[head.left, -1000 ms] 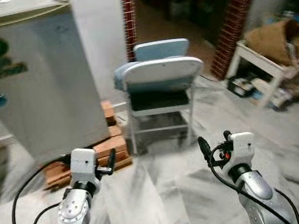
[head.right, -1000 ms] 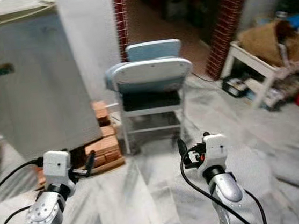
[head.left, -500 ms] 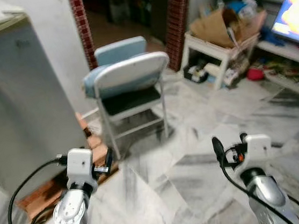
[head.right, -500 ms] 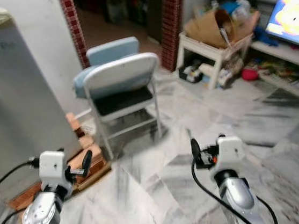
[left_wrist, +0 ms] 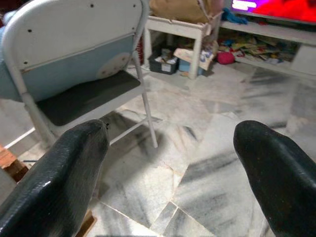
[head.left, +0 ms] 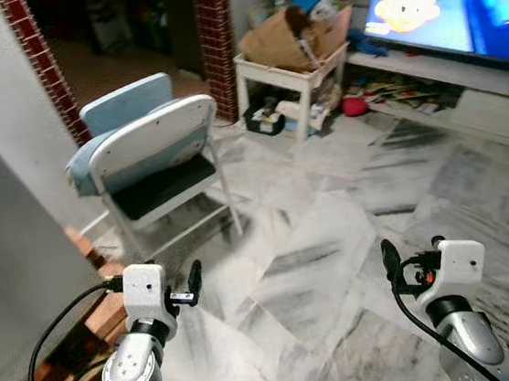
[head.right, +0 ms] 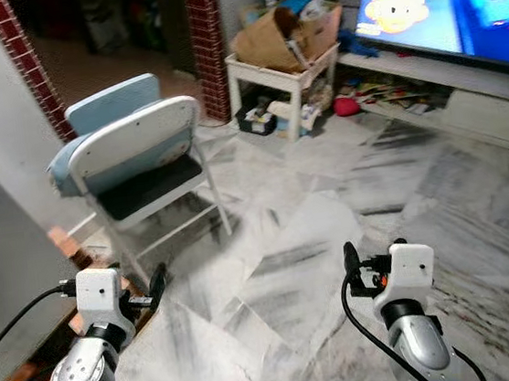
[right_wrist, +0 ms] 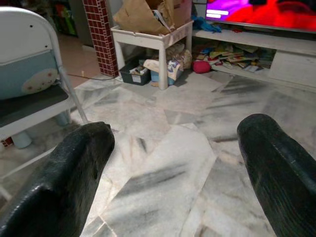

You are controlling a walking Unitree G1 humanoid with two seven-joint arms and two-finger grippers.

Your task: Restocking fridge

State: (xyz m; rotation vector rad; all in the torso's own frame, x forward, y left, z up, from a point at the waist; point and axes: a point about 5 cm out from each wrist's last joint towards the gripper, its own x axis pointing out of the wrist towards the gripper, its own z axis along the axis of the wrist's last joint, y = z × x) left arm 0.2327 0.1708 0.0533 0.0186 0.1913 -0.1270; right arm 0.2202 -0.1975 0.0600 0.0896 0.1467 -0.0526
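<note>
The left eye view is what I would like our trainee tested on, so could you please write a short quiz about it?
1. True or false: the left gripper is holding an item.
2. What sits on the small white table? A) a brown paper bag B) a kettle C) a lamp
3. Fill in: the folding chair stands on a ______ floor.

Key: 1 false, both the left gripper and the right gripper are open and empty. 2 A, the brown paper bag. 3 marble.
</note>
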